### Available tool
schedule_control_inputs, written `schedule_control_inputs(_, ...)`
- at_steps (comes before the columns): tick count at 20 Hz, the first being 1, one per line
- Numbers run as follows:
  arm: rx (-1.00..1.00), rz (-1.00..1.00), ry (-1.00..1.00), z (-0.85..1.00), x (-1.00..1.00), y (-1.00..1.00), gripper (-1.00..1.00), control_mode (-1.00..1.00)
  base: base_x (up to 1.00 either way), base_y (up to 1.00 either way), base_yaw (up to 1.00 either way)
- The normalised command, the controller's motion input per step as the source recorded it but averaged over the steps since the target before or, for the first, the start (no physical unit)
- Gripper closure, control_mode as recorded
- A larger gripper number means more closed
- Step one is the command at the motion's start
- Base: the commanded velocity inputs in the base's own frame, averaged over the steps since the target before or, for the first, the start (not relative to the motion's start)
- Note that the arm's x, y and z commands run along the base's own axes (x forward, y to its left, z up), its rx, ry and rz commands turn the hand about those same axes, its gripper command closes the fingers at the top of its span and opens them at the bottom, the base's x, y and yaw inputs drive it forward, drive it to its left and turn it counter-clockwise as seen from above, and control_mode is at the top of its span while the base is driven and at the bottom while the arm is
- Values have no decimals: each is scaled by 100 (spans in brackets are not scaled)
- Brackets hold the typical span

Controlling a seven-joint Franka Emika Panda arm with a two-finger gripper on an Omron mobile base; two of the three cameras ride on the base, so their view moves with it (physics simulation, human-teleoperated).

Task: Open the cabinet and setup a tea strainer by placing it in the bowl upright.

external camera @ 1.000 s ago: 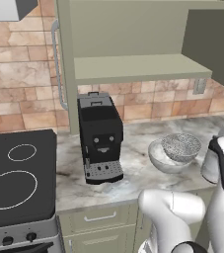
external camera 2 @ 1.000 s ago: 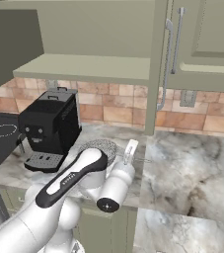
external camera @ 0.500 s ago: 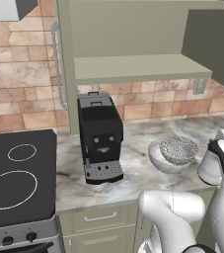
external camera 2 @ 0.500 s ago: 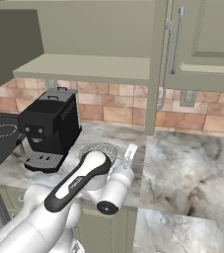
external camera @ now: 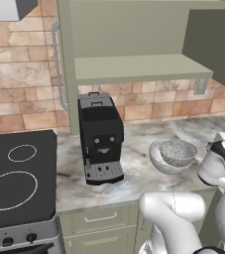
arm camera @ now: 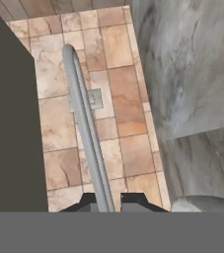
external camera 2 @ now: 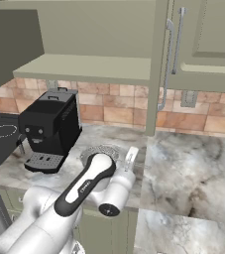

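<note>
The hemispherical tea strainer of fine grey speckled mesh [external camera: 178, 152] is over, but not yet settled in, the round, smooth, whitish-grey marbled bowl [external camera: 158, 160] at centre right of the left base view, its thin rim reaching over the bowl's right rim, both to the right of the black coffee machine [external camera: 100, 138]. In the right base view the strainer and bowl [external camera 2: 91, 152] show as a speckled sliver at the middle of the frame, mostly hidden behind the white arm. The sage-green wall cabinet [external camera: 139, 67] stands open, its plain shelf bare across the upper half of the left base view, with one door swung edge-on at upper left carrying a long silver bar handle [external camera: 58, 64]. In the hand view the two dark tips of the gripper [arm camera: 103, 202] rise at the bottom centre, drawn close together, with a silver bar handle [arm camera: 86, 128] running up the frame from between them; whether the tips actually press that bar cannot be told, as their lower part is cut off. The worktop [external camera: 134, 173] is grey-white marbled stone, backed by a wall of tan and pink brick-like tiles [external camera: 15, 94], and a black stove top with white ring markings [external camera: 15, 178] fills the lower left of the left base view.
</note>
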Motion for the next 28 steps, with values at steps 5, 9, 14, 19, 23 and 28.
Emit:
schedule_control_inputs(5, 0, 0, -7, -7, 0, 3, 100, -100, 0, 0, 0)
schedule_control_inputs(9, 0, 0, -14, -3, 0, 0, 100, -100, 0, 0, 0)
schedule_control_inputs(14, 0, 0, -16, -2, 0, 0, 100, -100, 0, 0, 0)
schedule_control_inputs(19, 0, 0, -4, -9, 0, 0, 100, -100, 0, 0, 0)
schedule_control_inputs(23, 0, 0, 0, -9, 0, 2, 100, -100, 0, 0, 0)
schedule_control_inputs(28, 0, -1, 3, -5, 0, 2, 100, -100, 0, 0, 0)
